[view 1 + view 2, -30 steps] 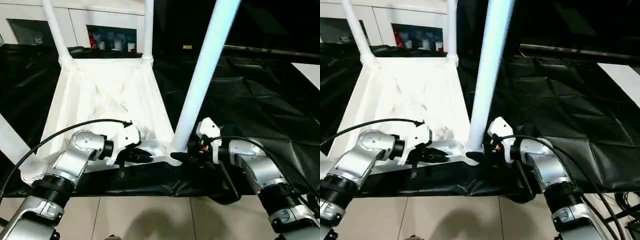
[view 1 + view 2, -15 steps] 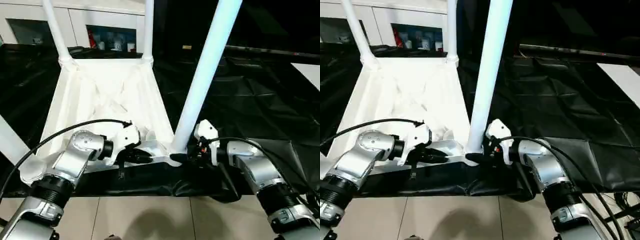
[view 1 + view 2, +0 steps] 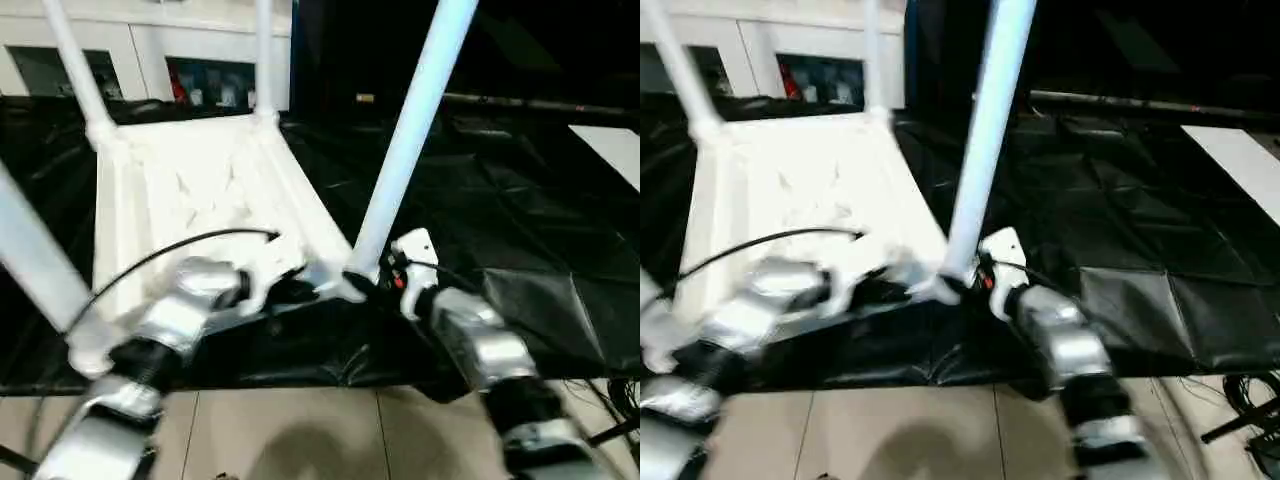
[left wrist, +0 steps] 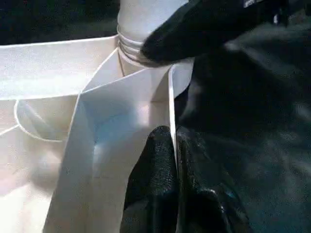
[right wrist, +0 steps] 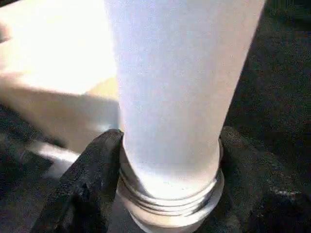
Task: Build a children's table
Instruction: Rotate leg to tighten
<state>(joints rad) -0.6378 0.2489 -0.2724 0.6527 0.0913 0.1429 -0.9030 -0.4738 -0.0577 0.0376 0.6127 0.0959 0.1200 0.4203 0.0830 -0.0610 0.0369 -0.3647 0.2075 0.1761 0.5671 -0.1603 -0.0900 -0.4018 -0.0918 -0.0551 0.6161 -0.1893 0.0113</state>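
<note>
Children's table [image 3: 190,190] upside down on black-draped surface [image 3: 520,200], legs up. Left gripper [image 4: 174,160]: jaws pressed together, pinching thin rim wall near corner socket. Right gripper [image 5: 165,184]: jaws spread around base of near leg [image 3: 410,140], at threaded collar, fingers [image 5: 87,189] touching it. Judgement: hollow plastic, light, stiff, smooth and slippery; long leg levers easily. Best hold low at collar, rim pinched to steady top.

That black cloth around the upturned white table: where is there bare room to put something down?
Bare black cloth stretches right of the near leg, toward the white panel at the far right. It is crowded at the tabletop's near corner, where the left gripper and right gripper meet.
</note>
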